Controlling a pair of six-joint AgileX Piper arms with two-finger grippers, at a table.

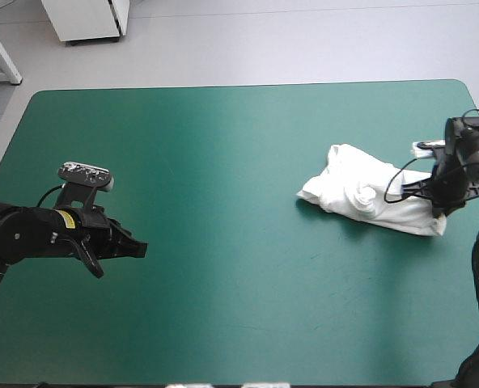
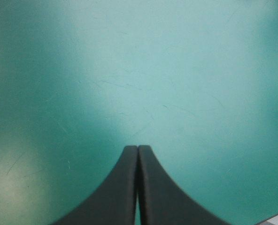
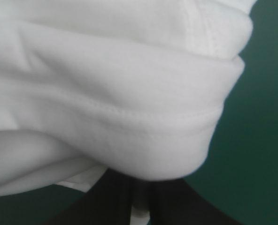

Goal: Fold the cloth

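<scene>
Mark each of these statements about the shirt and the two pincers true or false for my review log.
1. The T-shirt lies spread flat in the middle of the table. False: it is a crumpled heap near the right edge of the teal-green cover.
2. The left pincer is shut and holds nothing. True.
3. The right pincer is shut on the T-shirt. True: white fabric sits between its black fingers at the heap's right end.
4. The left pincer touches the T-shirt. False: it is over bare cover on the left side, well apart from the heap.
</scene>
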